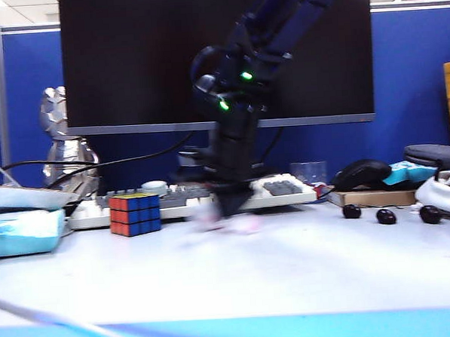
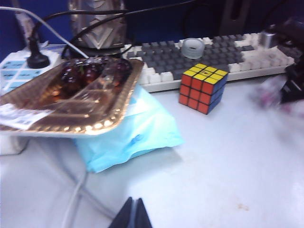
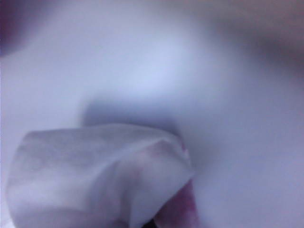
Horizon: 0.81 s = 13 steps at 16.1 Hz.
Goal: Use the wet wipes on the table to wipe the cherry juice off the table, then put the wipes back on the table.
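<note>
Looks like mid-wipe: the right gripper (image 1: 228, 207) is pinching the wet wipes (image 3: 99, 175), pressed onto the table (image 1: 305, 262) right beneath it. Left gripper (image 2: 134, 216) sits pressed together, well off to the side. Next I'd guess: sweep any remaining juice, then release.

- The right arm (image 1: 278, 30) is black, built of chunky, rounded segments.
- Two small green lights (image 1: 234, 90) glow on its wrist housing.
- The left gripper (image 2: 131, 216) shows only as two dark, thin, pointed fingertips.
</note>
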Motion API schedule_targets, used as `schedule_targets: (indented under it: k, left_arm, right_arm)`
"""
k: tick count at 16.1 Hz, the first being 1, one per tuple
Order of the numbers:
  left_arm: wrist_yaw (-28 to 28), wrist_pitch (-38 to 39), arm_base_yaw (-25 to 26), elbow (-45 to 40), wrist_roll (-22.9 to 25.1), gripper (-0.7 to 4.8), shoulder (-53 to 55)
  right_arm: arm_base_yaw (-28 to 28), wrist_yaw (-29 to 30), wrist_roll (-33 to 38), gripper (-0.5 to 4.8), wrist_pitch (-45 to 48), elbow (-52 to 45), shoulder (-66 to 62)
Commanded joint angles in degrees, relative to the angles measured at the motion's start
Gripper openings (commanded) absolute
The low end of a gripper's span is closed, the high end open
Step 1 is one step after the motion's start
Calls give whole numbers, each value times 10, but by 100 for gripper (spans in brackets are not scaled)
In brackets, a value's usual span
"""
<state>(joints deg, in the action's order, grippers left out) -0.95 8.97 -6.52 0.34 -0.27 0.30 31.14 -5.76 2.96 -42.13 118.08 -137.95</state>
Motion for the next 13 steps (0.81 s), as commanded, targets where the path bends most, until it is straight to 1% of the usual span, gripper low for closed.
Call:
schedule_targets:
  k: [1, 2, 3, 4, 5, 6, 7, 9, 10, 11, 12, 13]
  left_arm:
    - [-3, 6, 1, 0, -2, -2, -2]
    - [-3, 6, 1, 0, -2, -2, -2]
    - [-3, 6, 1, 0, -2, -2, -2]
    - [-3, 6, 1, 0, -2, -2, -2]
    - [-3, 6, 1, 0, -2, -2, -2]
    - [-3, 6, 1, 0, -2, -2, -2]
    - [-3, 6, 1, 0, -2, -2, -2]
    - [-3, 6, 1, 0, -2, -2, -2]
    - [-3, 6, 1, 0, -2, -2, -2]
    - [-3, 6, 1, 0, -2, -2, -2]
    - [-3, 6, 1, 0, -2, -2, -2]
    - [-3, 6, 1, 0, -2, -2, -2]
  right_arm:
    - [-27, -43, 16, -6, -43, -8, -14]
    - [-27, -10, 14, -6, -43, -8, -14]
    - [-27, 85, 11, -6, -40, -8, -14]
    - [-24, 196, 12, -6, -42, -8, -14]
    - [-19, 241, 11, -6, -59, -8, -14]
    - [-14, 242, 11, -6, -84, -8, -14]
    - [-13, 224, 4, -6, -134, -8, -14]
    - [-23, 128, 0, -6, -169, -8, -13]
    - [-31, 92, 0, -6, -178, -8, -13]
    - [-50, 37, 0, -6, -190, -8, -14]
    - [-65, 13, 0, -6, -198, -8, -13]
    - [-77, 2, 0, -6, -206, -8, -13]
